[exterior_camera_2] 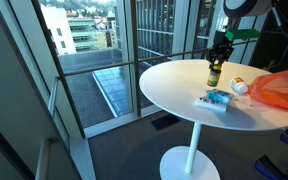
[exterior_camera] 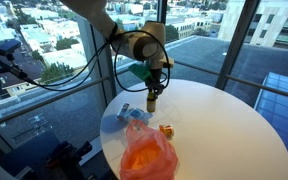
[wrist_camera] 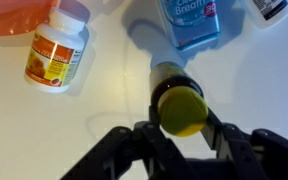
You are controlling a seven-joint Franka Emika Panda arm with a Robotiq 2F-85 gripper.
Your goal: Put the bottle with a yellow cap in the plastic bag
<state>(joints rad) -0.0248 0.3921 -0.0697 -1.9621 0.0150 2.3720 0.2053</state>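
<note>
Toward the tabletop's rim, bottle sits between the gripper's jaws; they clamp it. Carrying it to the bag remains undone.

Wrist view: bag, blue pack and white bottle are cut by the top edge. Yellow cap hides most of its bottle. Gripper contact with cap: yes. Both exterior views: bag runs off frame, labels too small to read.
</note>
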